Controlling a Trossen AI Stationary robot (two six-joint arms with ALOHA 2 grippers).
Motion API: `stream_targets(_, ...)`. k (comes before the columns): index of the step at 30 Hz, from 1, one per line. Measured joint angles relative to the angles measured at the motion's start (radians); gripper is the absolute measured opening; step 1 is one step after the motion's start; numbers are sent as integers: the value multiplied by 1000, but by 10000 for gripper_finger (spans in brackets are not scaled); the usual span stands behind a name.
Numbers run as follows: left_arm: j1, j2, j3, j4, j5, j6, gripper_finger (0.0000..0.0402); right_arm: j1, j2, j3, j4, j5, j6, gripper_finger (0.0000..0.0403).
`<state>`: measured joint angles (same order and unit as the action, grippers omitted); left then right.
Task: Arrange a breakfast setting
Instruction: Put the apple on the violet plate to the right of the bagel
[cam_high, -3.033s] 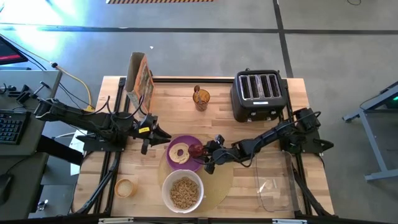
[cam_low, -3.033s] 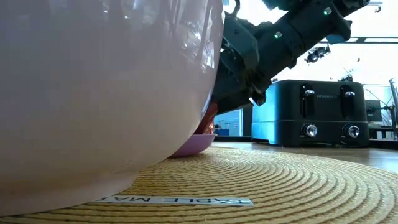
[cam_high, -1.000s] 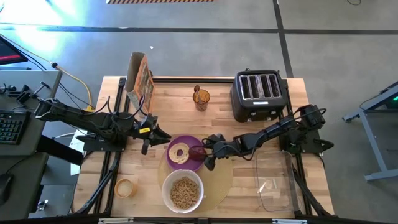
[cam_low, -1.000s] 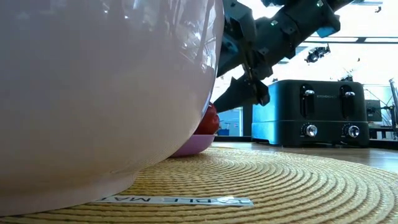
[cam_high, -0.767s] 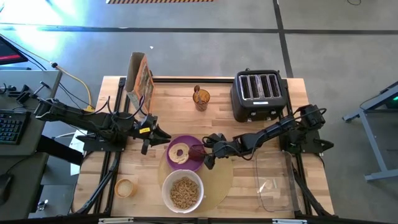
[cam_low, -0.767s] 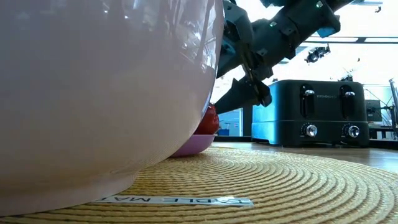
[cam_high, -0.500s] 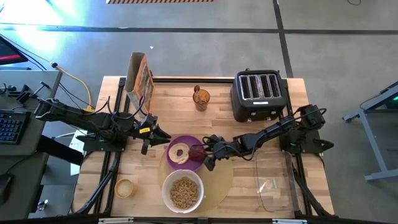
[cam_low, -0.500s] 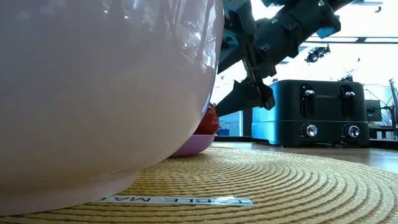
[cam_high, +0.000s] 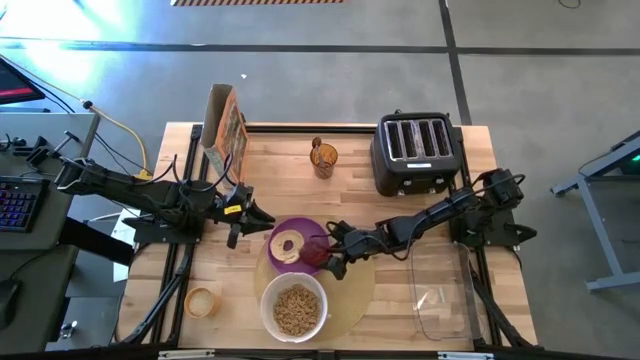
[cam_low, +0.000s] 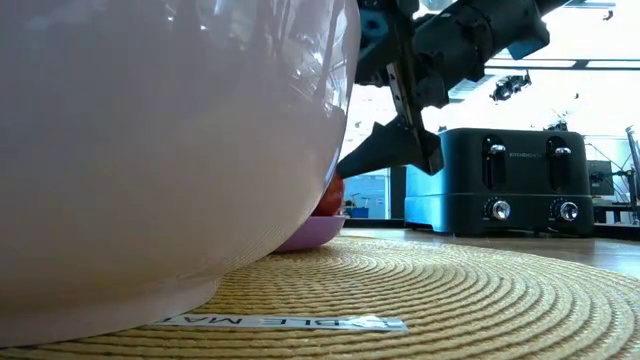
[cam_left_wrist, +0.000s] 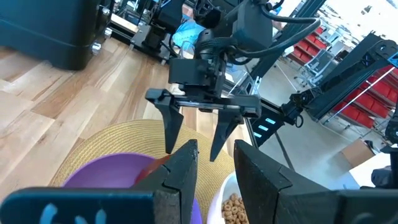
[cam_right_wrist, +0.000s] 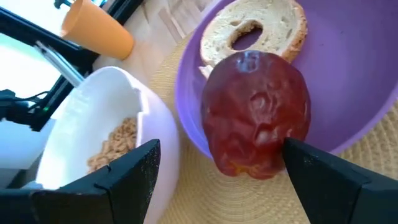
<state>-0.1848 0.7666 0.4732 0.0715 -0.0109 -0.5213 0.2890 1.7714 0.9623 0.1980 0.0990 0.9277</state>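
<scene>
A round tan mat (cam_high: 352, 290) carries a purple plate (cam_high: 300, 226) and a white bowl (cam_high: 293, 307) of brown cereal (cam_right_wrist: 118, 140). A bagel (cam_high: 290, 246) lies on the plate. A red apple (cam_right_wrist: 258, 118) rests on the plate's right part beside the bagel. My right gripper (cam_high: 328, 255) is open just over the apple, one finger on either side of it, and I see no touch. My left gripper (cam_high: 268, 217) waits left of the plate, its fingers a little apart and empty. A spoon stands in the amber cup.
A black toaster (cam_high: 415, 152) stands at the far right, an amber cup (cam_high: 323, 157) at the far middle, a cereal box (cam_high: 225, 125) at the far left. A clear container (cam_high: 440, 300) lies near right, a small round thing (cam_high: 201, 301) near left.
My right gripper, open throughout, has opened wider and risen a little by the apple. The apple has stayed on the plate.
</scene>
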Motion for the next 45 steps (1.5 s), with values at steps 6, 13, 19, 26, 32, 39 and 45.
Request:
stream_targets(6, 0, 0, 0, 0, 0, 0, 95, 0, 0, 0, 10, -5, 44, 317)
stream_targets(13, 0, 0, 0, 0, 10, 0, 95, -3, 0, 0, 24, 16, 40, 317)
stream_targets(19, 0, 0, 0, 0, 10, 15, 95, -37, 0, 0, 68, 24, -57, 317)
stream_targets(26, 4, 0, 0, 0, 4, 55, 95, -107, 0, 0, 85, -71, -206, 317)
stream_targets(32, 24, 0, 0, 0, 3, 55, 95, -177, 1, 0, 126, -331, -186, 317)
stream_targets(39, 45, 0, 0, 0, 3, 79, 95, -200, 1, 0, 128, -456, -119, 317)
stream_targets(45, 62, 0, 0, 0, 3, 78, 95, -122, 1, 0, 120, -542, -91, 317)
